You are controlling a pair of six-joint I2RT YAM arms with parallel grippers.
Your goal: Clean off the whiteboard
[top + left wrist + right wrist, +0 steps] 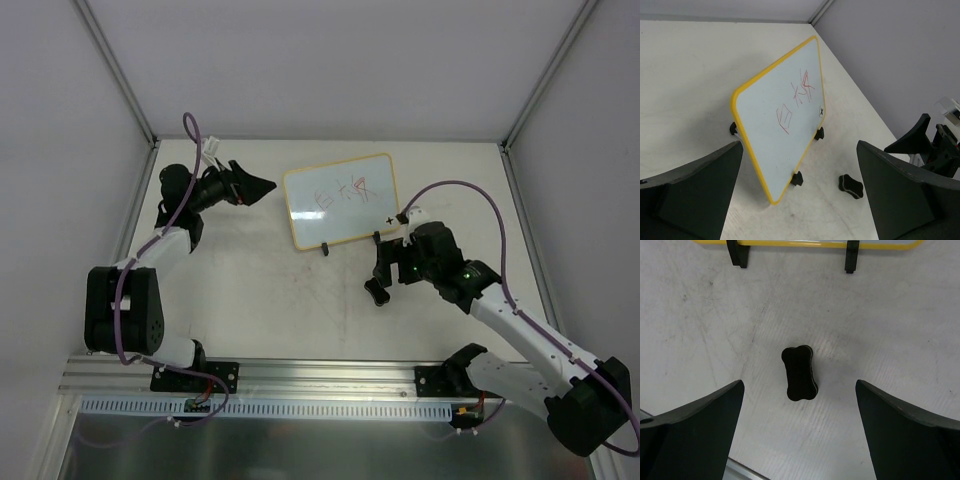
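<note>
The whiteboard (340,200) stands tilted on two black clip feet (737,255) at the back middle of the table, with red scribbles (795,100) on its face and a yellow rim (805,244). My left gripper (250,187) hovers open just left of it; in the left wrist view the board (785,115) lies ahead of the open left gripper (800,165), untouched. A small black bone-shaped eraser (375,292) lies on the table in front of the board. My right gripper (385,268) hangs open above the eraser (799,372), nothing between its fingers (700,430).
Grey walls with metal corner posts (120,75) close in the table on three sides. An aluminium rail (300,375) runs along the near edge by the arm bases. The right arm (930,145) shows at the right of the left wrist view.
</note>
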